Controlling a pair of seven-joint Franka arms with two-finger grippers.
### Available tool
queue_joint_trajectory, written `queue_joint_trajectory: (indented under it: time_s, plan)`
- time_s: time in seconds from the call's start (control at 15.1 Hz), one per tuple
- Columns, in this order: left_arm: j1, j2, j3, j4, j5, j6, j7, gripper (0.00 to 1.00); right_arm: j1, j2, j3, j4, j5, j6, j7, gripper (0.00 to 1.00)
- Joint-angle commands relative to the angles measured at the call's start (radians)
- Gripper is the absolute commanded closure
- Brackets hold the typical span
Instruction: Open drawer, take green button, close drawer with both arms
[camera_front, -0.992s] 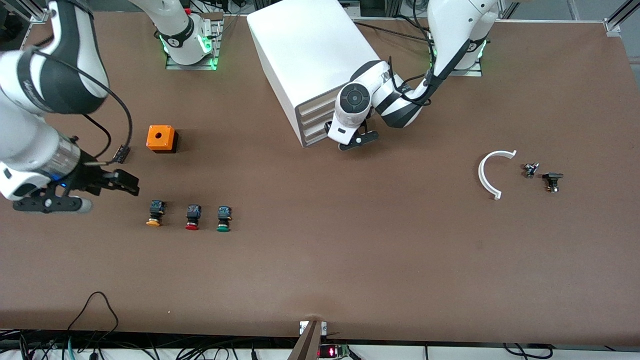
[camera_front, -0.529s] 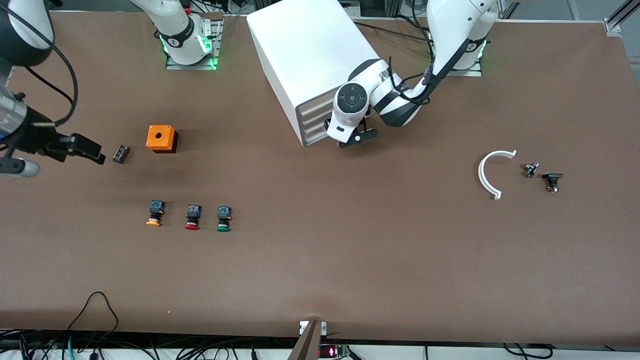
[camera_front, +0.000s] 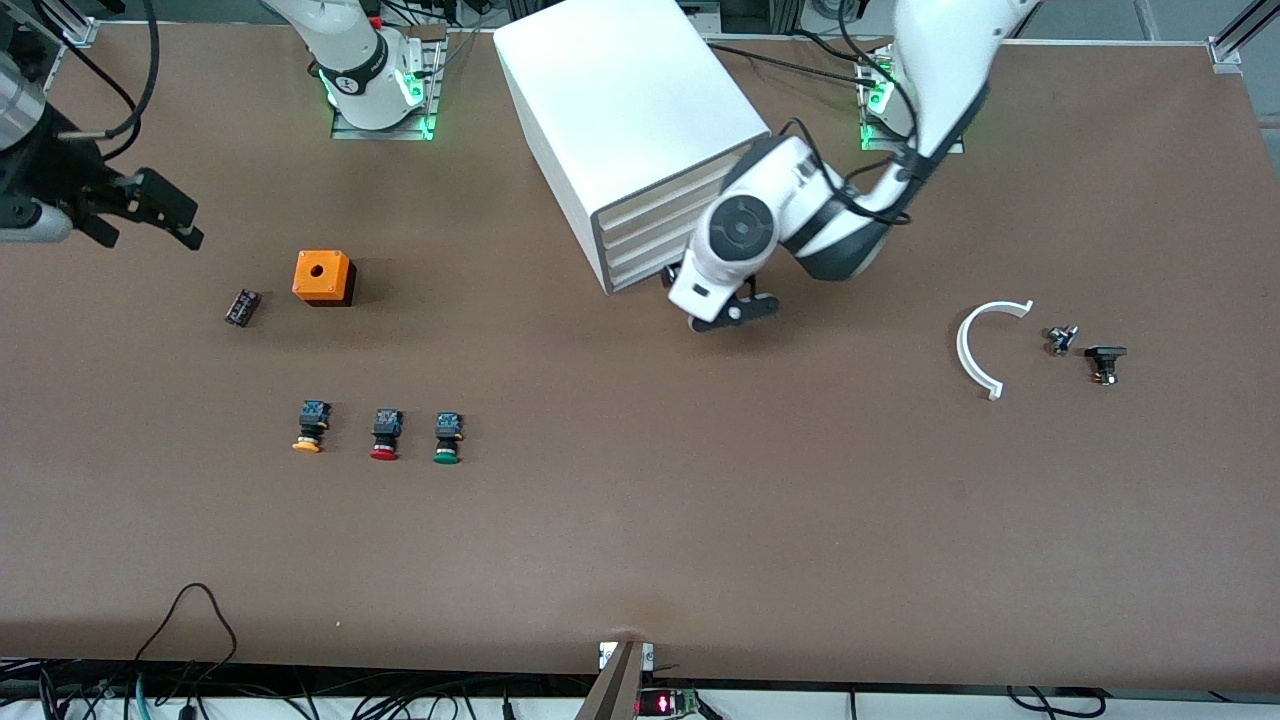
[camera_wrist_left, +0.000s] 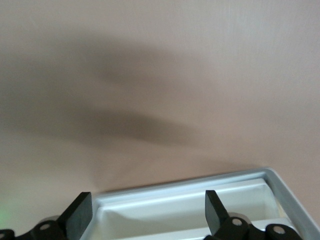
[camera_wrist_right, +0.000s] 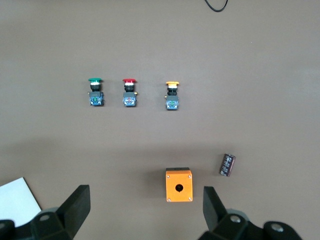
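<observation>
The white cabinet (camera_front: 625, 110) stands at the robots' side of the table, its stacked drawers (camera_front: 640, 250) facing the front camera; all look shut. My left gripper (camera_front: 730, 310) hangs just in front of the drawer fronts, open and empty. In the left wrist view a white drawer rim (camera_wrist_left: 190, 205) lies between its open fingers (camera_wrist_left: 80, 215). The green-capped button (camera_front: 447, 440) lies on the table toward the right arm's end and also shows in the right wrist view (camera_wrist_right: 95, 90). My right gripper (camera_front: 145, 232) is open and empty, high over the table's edge at that end.
A red-capped button (camera_front: 385, 435) and a yellow-capped button (camera_front: 310, 428) lie beside the green one. An orange box (camera_front: 322, 277) and a small black part (camera_front: 242, 307) lie farther from the camera. A white arc (camera_front: 985, 345) and two small parts (camera_front: 1104, 362) lie toward the left arm's end.
My right gripper has swung up and away from the buttons toward the table's edge and the robots' side. My left gripper has drawn back a little from the drawer fronts.
</observation>
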Motion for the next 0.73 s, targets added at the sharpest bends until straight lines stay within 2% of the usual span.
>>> queue_joint_trajectory:
  time_s: [0.0,0.13,0.4,0.66]
  plan:
    - [0.113,-0.047,-0.004,0.036,-0.012,-0.069,0.213,0.01,-0.037,-0.069,0.041,-0.082,-0.033,0.007,0.01,0.0]
    - [0.188,-0.084,-0.003,0.053,-0.01,-0.116,0.38,0.01,-0.034,-0.075,0.044,-0.083,-0.033,-0.014,0.008,0.0]
    - [0.294,-0.104,0.003,0.174,0.009,-0.265,0.627,0.01,-0.03,-0.069,0.058,-0.054,-0.03,-0.068,-0.01,0.0]
    - [0.346,-0.15,0.006,0.257,0.066,-0.336,0.817,0.0,-0.031,-0.034,0.061,0.008,-0.029,-0.117,-0.017,0.0]
